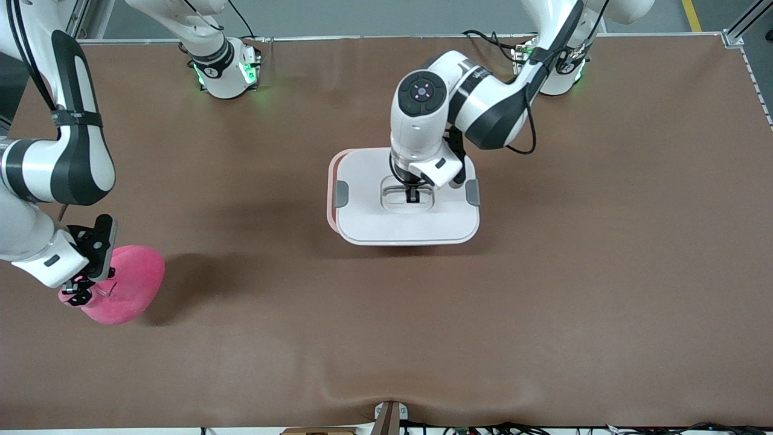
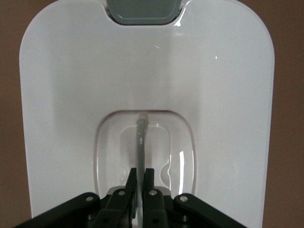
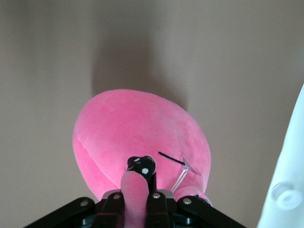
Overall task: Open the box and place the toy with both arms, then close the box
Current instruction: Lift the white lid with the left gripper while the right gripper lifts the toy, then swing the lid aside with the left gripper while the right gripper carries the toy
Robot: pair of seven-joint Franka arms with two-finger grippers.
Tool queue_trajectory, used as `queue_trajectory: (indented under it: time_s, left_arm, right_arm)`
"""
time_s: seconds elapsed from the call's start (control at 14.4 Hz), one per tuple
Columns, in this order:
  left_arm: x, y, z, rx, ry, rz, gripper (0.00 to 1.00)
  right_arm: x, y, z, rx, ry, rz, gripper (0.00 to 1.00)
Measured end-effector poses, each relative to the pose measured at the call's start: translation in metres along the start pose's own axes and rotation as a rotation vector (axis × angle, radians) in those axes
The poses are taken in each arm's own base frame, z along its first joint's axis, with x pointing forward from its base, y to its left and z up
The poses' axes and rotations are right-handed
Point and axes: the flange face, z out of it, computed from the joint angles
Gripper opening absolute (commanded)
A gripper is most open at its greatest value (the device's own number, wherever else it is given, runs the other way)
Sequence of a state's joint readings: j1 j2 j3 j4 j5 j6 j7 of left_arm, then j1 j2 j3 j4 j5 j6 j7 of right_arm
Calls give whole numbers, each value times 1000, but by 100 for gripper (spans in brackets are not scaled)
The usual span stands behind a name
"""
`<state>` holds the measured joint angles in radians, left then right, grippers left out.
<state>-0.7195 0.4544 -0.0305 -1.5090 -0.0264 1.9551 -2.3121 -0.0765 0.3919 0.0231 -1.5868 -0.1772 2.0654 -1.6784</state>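
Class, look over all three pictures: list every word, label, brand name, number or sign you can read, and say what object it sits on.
None can be read.
Lettering on the left arm's band: too small to read.
Round panel on the left arm: button symbols only, no words.
Lid of the box: blank.
Toy: stitched eye line, no text; its clear tag shows no print.

A robotics lab: two white arms (image 1: 459,109) bolted along the top of the frame to a brown-covered table (image 1: 543,314), aluminium framing at the upper right corner, cables trailing along the bottom edge.
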Motion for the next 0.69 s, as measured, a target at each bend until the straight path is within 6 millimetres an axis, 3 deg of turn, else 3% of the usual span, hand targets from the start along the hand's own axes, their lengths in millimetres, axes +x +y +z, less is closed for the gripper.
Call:
queue_trajectory:
  time_s: [0.14, 0.35, 0.69]
  left_arm:
    - [21, 15, -2, 11, 9, 23, 0]
    - [59, 41, -11, 17, 12, 50, 0]
    - [125, 79, -20, 24, 11, 118, 0]
  right_arm:
    - [35, 7, -16, -26, 3, -62, 0]
    - [109, 15, -43, -62, 9, -170, 0]
    - [234, -3, -77, -33, -7, -366, 0]
